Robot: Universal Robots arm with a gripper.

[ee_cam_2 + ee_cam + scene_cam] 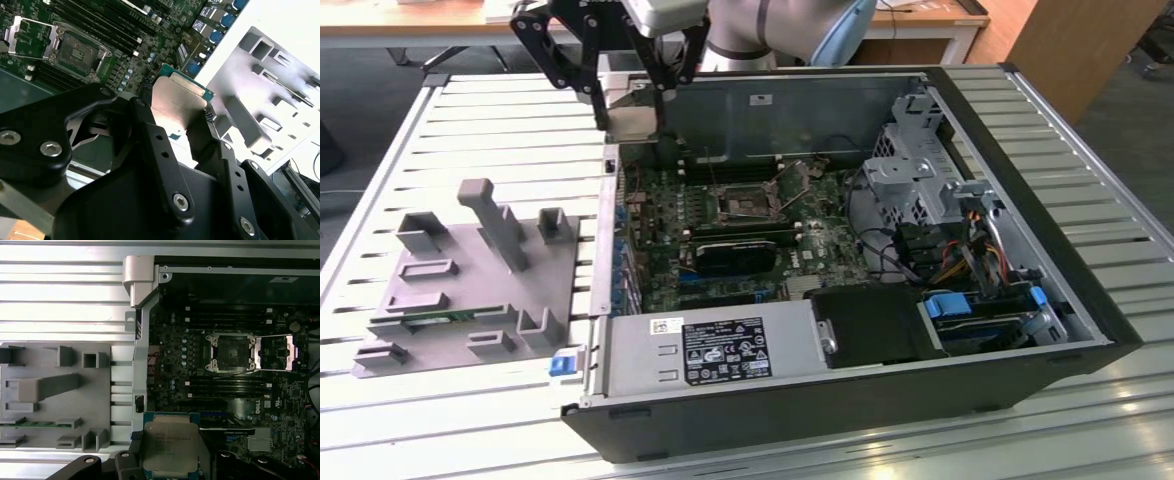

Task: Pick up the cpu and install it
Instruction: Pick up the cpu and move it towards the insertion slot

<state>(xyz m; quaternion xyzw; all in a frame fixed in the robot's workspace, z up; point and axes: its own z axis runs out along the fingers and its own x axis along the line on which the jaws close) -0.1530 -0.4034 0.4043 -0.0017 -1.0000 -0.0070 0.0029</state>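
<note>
One cpu (170, 447) clamped in pincer (176, 100), white printed label (727, 352) unread

Workshop: slatted bench (494, 130), opened computer case (854, 410)

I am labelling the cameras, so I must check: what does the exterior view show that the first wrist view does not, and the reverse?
The exterior view adds the silver power supply box and the coloured cables. The first wrist view adds the square silver-topped cpu, clamped in the black gripper. Both share the grey plastic tray and the open metal socket on the green motherboard.
</note>
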